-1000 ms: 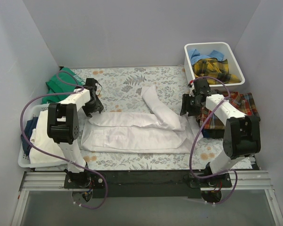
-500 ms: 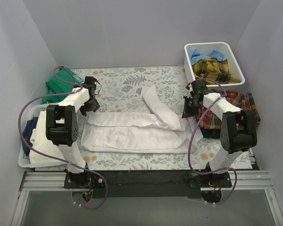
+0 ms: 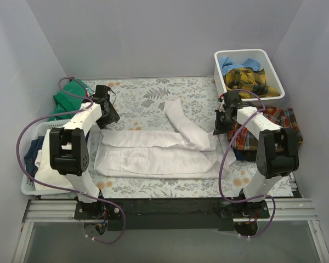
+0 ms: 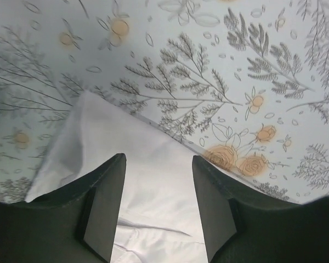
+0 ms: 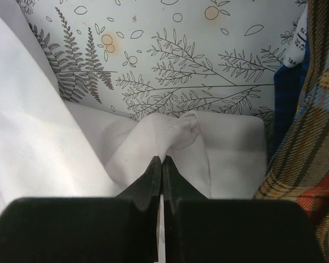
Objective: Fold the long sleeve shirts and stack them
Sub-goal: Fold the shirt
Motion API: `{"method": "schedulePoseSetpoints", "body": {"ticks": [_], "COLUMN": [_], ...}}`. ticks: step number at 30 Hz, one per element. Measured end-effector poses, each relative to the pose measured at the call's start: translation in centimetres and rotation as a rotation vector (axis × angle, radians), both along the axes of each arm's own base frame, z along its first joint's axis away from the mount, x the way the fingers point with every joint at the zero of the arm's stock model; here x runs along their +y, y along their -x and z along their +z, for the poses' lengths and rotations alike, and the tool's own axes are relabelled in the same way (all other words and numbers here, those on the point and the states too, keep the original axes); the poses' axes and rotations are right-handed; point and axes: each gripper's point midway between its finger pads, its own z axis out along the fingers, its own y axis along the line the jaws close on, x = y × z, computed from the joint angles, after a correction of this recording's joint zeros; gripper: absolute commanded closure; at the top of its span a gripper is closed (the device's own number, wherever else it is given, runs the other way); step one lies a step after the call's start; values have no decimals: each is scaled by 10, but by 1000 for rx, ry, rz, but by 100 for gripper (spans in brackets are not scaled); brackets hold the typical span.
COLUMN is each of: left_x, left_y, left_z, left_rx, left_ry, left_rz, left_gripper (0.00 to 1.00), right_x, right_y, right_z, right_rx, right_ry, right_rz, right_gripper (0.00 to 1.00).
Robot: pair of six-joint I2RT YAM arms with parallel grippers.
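The large white shirt [image 3: 159,153] lies folded into a long band across the floral cover, one sleeve angled up toward the back. At its right end my right gripper [image 3: 219,127] is shut on a pinched ridge of the white cloth [image 5: 175,129], fingertips [image 5: 153,167] pressed together. My left gripper [image 3: 111,116] hovers open over the white shirt's left corner [image 4: 93,142], nothing between its fingers [image 4: 107,203]. The red-orange-navy plaid shirt [image 3: 275,123] lies under the right arm and shows again as plaid cloth [image 5: 310,137] at the right. The yellow-dark plaid shirt [image 3: 247,81] and the light blue one [image 3: 233,64] sit in the bin.
A white bin [image 3: 273,64] stands at the back right. At the left edge a white basket [image 3: 28,189] holds pale and dark clothes, with green cloth [image 3: 68,98] behind it. The floral table cover [image 3: 145,96] spans the table between grey walls.
My right gripper has shut on the white shirt's right edge. The left arm has shifted a little toward the back left, still open.
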Motion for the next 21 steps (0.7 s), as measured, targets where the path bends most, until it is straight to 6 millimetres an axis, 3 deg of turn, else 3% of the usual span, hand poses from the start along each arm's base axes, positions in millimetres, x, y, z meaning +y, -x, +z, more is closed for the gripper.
{"method": "schedulePoseSetpoints", "body": {"ticks": [3,6,14,21], "left_x": [-18,-31,-36,-35], "left_y": [5,22,15,14], "left_z": [-23,-63,-69,-69], "left_rx": [38,148,163,179], "left_ry": [74,109,97,64], "left_rz": [-35,-53,-47,-31], "left_gripper": [50,51,51,51], "right_x": [-1,-1,-12,-26], "right_y": [-1,0,-29,-33], "right_z": [3,11,68,66], "right_rx": [-5,-34,-279,-299], "right_ry": [-3,-9,-40,-27], "right_rz": [-16,-26,-90,-138], "right_gripper": [99,99,99,99]}}
